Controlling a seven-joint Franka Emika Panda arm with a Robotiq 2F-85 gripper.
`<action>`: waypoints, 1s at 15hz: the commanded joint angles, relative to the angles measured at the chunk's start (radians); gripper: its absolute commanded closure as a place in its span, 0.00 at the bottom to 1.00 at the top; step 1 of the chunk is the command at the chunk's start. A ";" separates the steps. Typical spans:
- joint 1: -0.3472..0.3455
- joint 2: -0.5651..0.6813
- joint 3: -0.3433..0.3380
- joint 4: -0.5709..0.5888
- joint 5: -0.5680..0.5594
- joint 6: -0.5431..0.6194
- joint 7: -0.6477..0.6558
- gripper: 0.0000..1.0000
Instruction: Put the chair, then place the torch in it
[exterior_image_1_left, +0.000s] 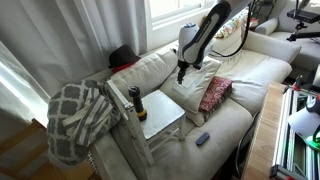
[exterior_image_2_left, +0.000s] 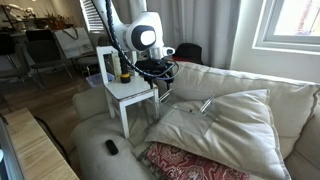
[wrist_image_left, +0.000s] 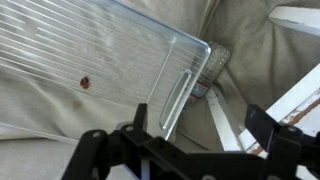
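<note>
The small white chair (exterior_image_1_left: 163, 118) stands on the sofa, and it shows in both exterior views (exterior_image_2_left: 133, 92). The black torch (exterior_image_1_left: 134, 99) with an amber end stands upright on its seat near the backrest (exterior_image_2_left: 124, 68). My gripper (exterior_image_1_left: 181, 72) (exterior_image_2_left: 159, 84) hangs above the sofa cushion beside the chair, apart from the torch. In the wrist view the gripper (wrist_image_left: 200, 125) is open and empty, with white chair rails (wrist_image_left: 222, 125) below and to the right. The torch is not in the wrist view.
A clear ribbed plastic tray (wrist_image_left: 100, 60) lies on the cushion under the wrist. A checked blanket (exterior_image_1_left: 78, 115) hangs off the sofa arm. A red patterned pillow (exterior_image_1_left: 214, 94) and a small dark remote (exterior_image_1_left: 203, 138) lie on the sofa. A big cream cushion (exterior_image_2_left: 225, 125) lies near the chair.
</note>
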 joint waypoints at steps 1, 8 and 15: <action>0.001 0.101 -0.012 0.063 -0.030 0.071 0.045 0.00; -0.007 0.230 -0.007 0.162 -0.020 0.106 0.075 0.00; 0.008 0.300 -0.040 0.243 -0.021 0.102 0.120 0.15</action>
